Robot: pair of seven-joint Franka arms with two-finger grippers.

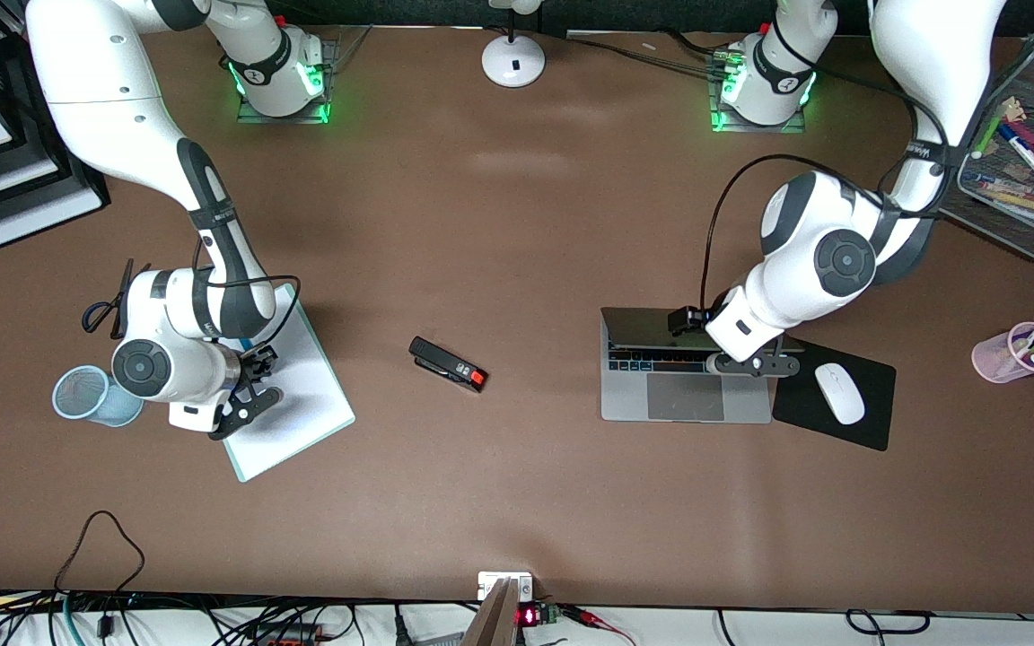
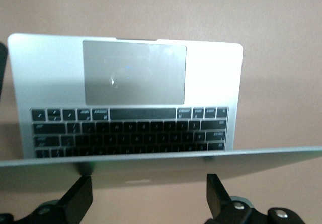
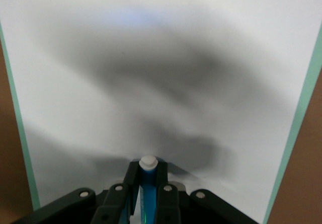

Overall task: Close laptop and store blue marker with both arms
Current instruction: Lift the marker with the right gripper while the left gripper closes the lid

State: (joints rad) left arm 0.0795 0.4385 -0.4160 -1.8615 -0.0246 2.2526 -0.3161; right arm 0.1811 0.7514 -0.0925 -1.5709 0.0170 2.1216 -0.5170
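Over the white clipboard (image 1: 293, 395), the right tool (image 3: 146, 194) is clamped mid-barrel on the light, slick blue marker (image 3: 147, 186), while the left tool (image 2: 146, 196), fingers apart, is behind the stiff, hinged lid edge of the laptop (image 1: 683, 377) at the desk's left-arm end.

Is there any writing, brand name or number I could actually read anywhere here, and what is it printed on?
Nothing reads clearly.
Laptop keys: white legends, too blurred to read.
Left arm's band: small white word, too small to make out.
Right arm's band: the same.
Black stapler: white label marks, unreadable.
Small display at the table edge: red glowing mark, illegible.
Blue marker in the right claw: no print showing.
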